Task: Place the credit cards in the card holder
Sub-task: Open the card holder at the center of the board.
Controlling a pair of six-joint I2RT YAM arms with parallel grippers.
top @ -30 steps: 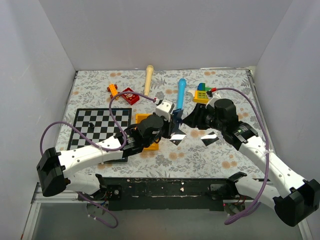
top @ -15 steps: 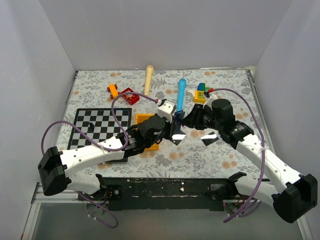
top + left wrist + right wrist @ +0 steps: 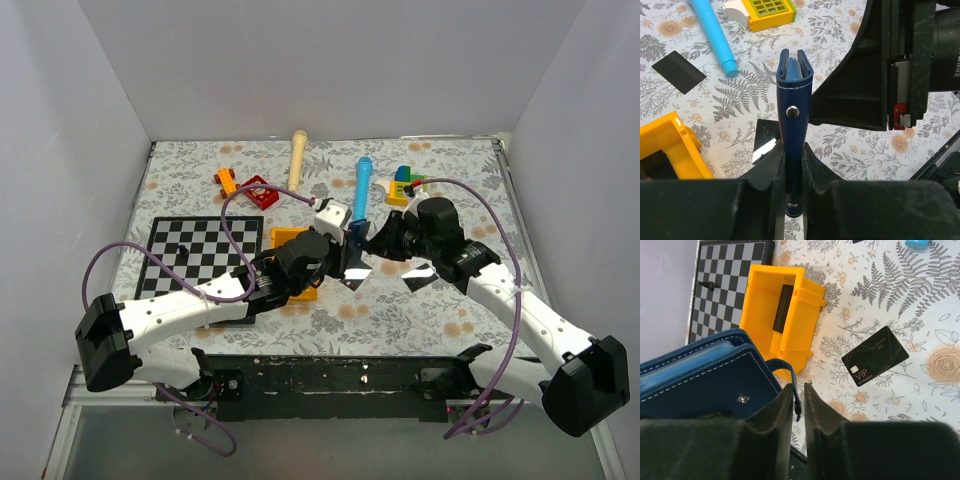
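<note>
My left gripper [image 3: 342,250] [image 3: 794,150] is shut on the lower part of the card holder [image 3: 352,234] [image 3: 795,95], a navy wallet with a silver stud, and holds it upright on edge above the table. My right gripper [image 3: 380,240] [image 3: 798,387] is right beside it. Its jaws stand narrowly apart around the holder's strap [image 3: 792,376], which lies against one finger with a slit left to the other. One credit card [image 3: 354,276] [image 3: 764,145] lies under the holder. A second credit card [image 3: 418,276] [image 3: 875,362], black with VIP lettering, lies to the right.
A yellow open box sits left of the holder, a chessboard [image 3: 195,262] beyond it. Behind are a blue marker [image 3: 362,185] [image 3: 715,35], a wooden stick [image 3: 298,155], toy bricks [image 3: 404,186], a red piece [image 3: 258,191] and an orange piece [image 3: 227,180].
My right gripper has moved left up to the card holder and its jaws have narrowed around the strap. The left gripper keeps its hold and has shifted slightly.
</note>
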